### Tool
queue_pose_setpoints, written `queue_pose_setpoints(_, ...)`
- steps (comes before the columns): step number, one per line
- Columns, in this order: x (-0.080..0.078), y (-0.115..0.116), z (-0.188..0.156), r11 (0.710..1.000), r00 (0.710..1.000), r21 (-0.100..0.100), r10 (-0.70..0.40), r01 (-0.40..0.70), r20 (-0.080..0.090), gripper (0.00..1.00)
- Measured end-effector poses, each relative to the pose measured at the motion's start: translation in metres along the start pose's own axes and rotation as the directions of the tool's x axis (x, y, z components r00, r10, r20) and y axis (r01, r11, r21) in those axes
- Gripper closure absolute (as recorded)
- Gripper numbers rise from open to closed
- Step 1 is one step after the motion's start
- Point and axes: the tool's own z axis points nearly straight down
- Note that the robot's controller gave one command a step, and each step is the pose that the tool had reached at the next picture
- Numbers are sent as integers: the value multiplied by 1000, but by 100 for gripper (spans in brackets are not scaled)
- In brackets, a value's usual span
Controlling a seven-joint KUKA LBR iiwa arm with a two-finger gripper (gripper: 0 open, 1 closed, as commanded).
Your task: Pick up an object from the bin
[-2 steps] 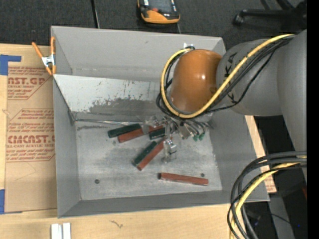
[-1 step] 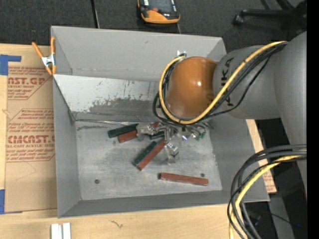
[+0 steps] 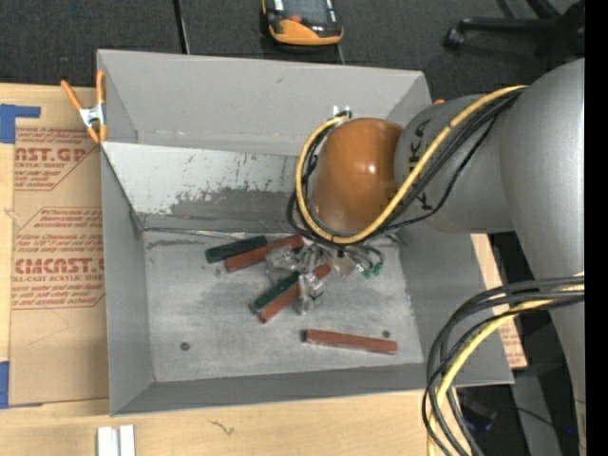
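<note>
Green bar [image 3: 274, 296] mid-floor of the bin [image 3: 190, 150], touching or just left of the gripper [image 3: 310, 283], which sits low under the orange wrist cover [image 3: 351, 174]. Gripper opening and hold: can't tell. Step reads as grasp approach, nothing lifted. Next move needs a square close across one bar, then a straight lift. Count: two green bars, second [image 3: 234, 249] up-left; roughly four red-brown bars, one [image 3: 350, 340] lying apart.

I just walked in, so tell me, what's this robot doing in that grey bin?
A robot arm reaches in from the right, its gripper low in the middle of the grey bin, at a cluster of small sticks. Closest is a dark green and red-brown stick. A similar pair lies nearer the back wall, and a lone red-brown stick lies apart near the front. Nothing looks lifted yet.
</note>
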Motion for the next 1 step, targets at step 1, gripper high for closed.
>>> queue_pose_setpoints(1,0,0,0,1000,1000,0,0,0,0,100)
